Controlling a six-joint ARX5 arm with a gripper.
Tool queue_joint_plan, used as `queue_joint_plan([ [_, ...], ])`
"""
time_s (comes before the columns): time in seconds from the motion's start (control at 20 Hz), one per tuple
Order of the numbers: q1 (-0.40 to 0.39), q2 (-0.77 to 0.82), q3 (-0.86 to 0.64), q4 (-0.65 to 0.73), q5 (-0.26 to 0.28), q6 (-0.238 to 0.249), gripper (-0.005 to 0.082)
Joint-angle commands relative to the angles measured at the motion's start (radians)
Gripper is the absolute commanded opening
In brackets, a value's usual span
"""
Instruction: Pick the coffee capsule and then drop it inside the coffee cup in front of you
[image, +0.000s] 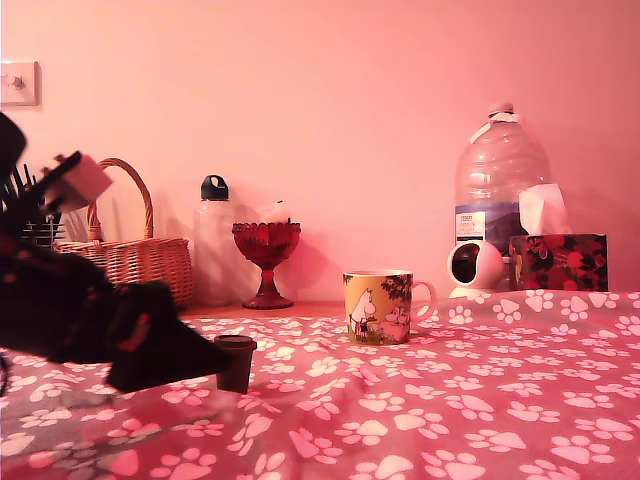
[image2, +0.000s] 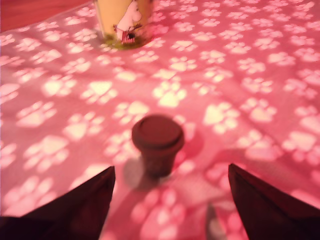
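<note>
My dark pointed gripper (image2: 170, 192) gapes wide around the small dark tapered capsule (image2: 158, 143), upright on soft paw-print cloth (image2: 240, 60).

I see gripper (image: 205, 362) low on the cloth, tip at coffee capsule (image: 235, 362); coffee cup (image: 378, 306) stands well right of capsule.

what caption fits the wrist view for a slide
Open pincer closing in on the upright capsule on the paw-print cloth, with the cup beyond it.

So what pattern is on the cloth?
White paw prints on pink cloth, clearest in the wrist view.
</note>
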Motion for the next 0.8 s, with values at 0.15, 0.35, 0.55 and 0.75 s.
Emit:
queue_joint_plan([
  [0.15, -0.003, 0.094, 0.064, 0.009, 0.034, -0.003, 0.0657],
  [0.35, -0.003, 0.142, 0.103, 0.008, 0.033, -0.002, 0.0657],
  [0.55, -0.004, 0.148, 0.136, 0.001, 0.033, -0.003, 0.0657],
  [0.75, -0.008, 0.148, 0.180, -0.080, 0.033, -0.003, 0.0656],
])
